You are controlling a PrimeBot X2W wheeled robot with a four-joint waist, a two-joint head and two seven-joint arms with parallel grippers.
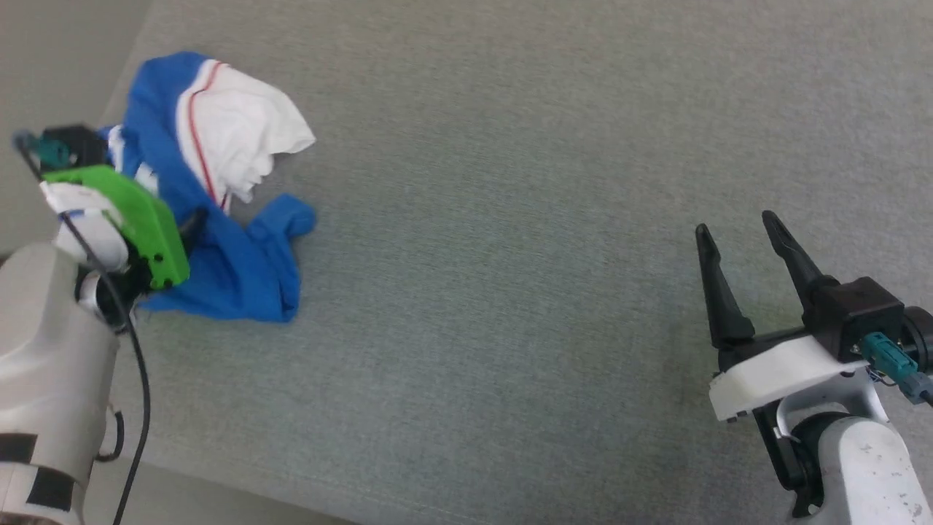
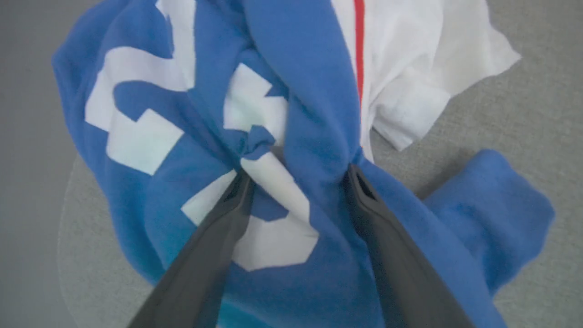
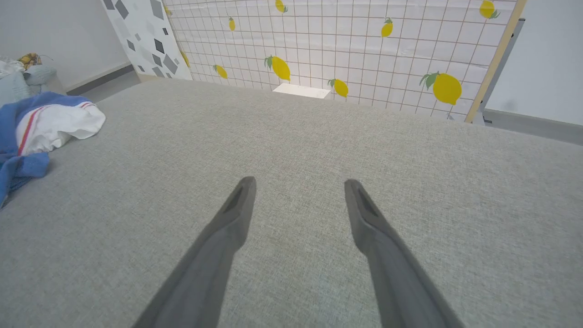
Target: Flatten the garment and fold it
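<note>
The garment lies crumpled at the left end of the grey padded surface, blue with a white sleeve and a thin red stripe on top. In the left wrist view the garment shows parts of a large white number. My left gripper stands open, its two fingers spread wide and pushed into the folds, with blue and white cloth bunched between them. My right gripper hovers open over bare surface far to the right. In the right wrist view the right gripper is empty, and the garment lies at the left edge.
The grey padded surface stretches wide between the arms; its left edge runs just beside the garment and its near edge runs along the lower left. Beyond the far edge stands a lemon-patterned panel. Some other cloth sits at the far left.
</note>
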